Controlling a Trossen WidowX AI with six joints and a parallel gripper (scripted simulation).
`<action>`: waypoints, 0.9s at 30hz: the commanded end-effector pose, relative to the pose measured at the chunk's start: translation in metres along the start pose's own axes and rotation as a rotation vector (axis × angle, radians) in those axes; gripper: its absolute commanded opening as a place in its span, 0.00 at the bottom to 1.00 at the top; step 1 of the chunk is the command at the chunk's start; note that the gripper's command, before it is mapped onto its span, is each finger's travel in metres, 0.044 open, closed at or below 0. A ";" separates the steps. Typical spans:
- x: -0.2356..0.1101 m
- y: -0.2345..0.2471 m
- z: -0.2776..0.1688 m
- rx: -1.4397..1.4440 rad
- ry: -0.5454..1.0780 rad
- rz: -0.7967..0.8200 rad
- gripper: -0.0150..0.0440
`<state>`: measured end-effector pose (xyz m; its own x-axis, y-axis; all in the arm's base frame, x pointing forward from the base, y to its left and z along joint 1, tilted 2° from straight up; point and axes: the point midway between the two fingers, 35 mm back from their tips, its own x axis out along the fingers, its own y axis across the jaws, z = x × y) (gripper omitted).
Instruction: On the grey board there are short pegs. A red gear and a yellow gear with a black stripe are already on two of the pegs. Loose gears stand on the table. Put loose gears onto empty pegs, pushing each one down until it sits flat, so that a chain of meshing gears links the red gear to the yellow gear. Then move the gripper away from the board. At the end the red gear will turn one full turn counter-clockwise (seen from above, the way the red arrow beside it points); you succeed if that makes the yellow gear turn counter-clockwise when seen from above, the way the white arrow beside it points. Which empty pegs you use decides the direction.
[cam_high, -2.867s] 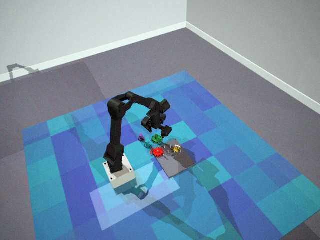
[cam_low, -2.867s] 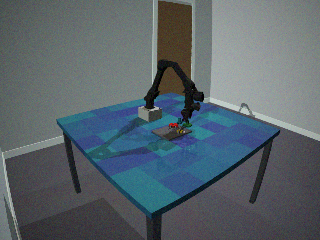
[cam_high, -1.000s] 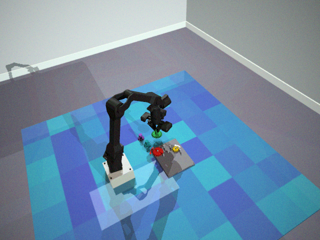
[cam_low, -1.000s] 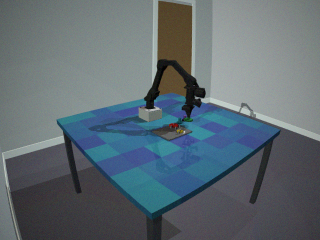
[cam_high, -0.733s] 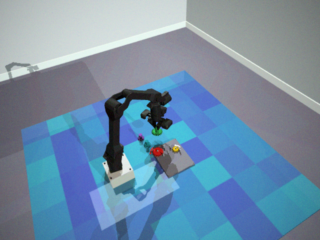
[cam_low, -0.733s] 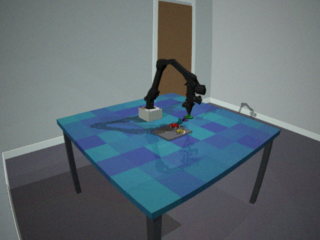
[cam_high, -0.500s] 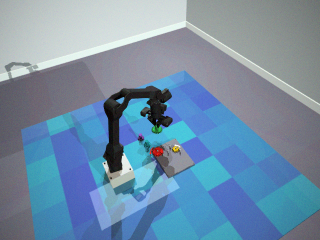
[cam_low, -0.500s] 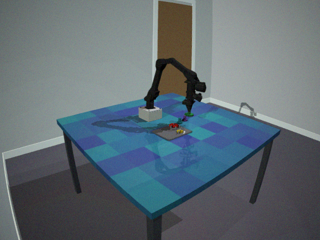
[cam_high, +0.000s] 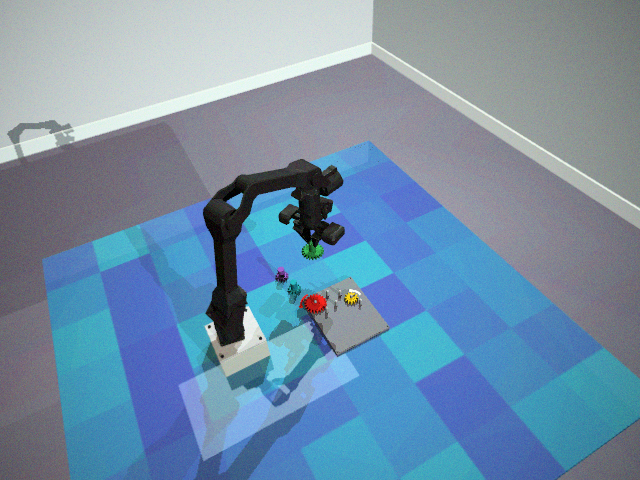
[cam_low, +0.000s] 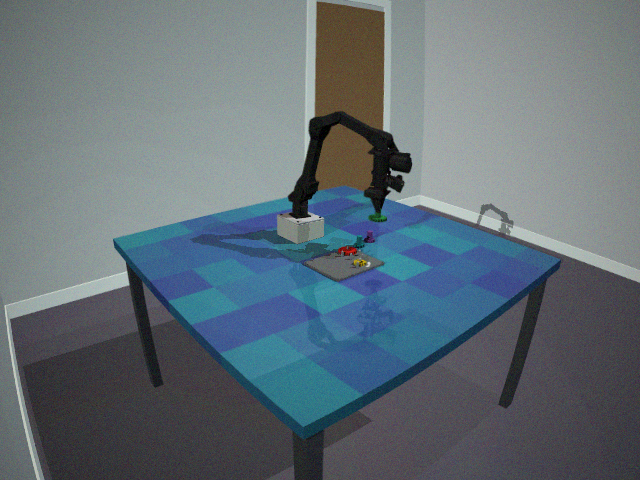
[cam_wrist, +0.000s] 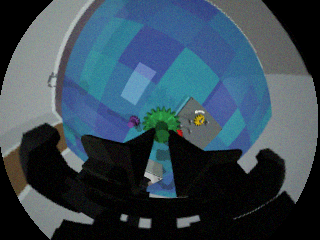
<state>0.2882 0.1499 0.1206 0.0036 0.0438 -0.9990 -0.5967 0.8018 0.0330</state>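
Seen from above, left to right: on the blue table (cam_high: 454, 351) (cam_low: 289, 372) (cam_wrist: 145, 45), a purple gear (cam_high: 281, 276) (cam_low: 369, 237) (cam_wrist: 133, 122), then a teal gear (cam_high: 294, 288) (cam_low: 359, 242); above the table, a green gear (cam_high: 312, 252) (cam_low: 377, 219) (cam_wrist: 161, 117) by its hub in the gripper (cam_high: 313, 241) (cam_low: 378, 210) (cam_wrist: 162, 131), jaws mostly closed; on the grey board (cam_high: 354, 328) (cam_low: 336, 271) (cam_wrist: 206, 137), a red gear (cam_high: 314, 303) (cam_low: 347, 251) (cam_wrist: 180, 133), short bare pegs (cam_high: 335, 305), and a yellow gear (cam_high: 351, 298) (cam_low: 360, 263) (cam_wrist: 199, 120).

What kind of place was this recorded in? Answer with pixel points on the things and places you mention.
Probably a plain indoor room set up as a robot test area: a single arm on a pale base block (cam_high: 242, 356) (cam_low: 295, 229) is mounted on a patchwork-blue table (cam_high: 439, 341) (cam_low: 258, 320) (cam_wrist: 190, 70), with bare walls and a brown door panel (cam_low: 348, 67) behind.
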 end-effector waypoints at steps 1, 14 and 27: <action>-0.014 0.000 0.001 -0.004 -0.019 -0.002 0.25; -0.010 -0.016 -0.004 -0.004 -0.018 -0.003 0.25; 0.012 -0.046 -0.013 -0.004 -0.017 -0.006 0.25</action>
<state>0.3057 0.1112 0.1135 0.0298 0.0490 -0.9984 -0.5987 0.8007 0.0214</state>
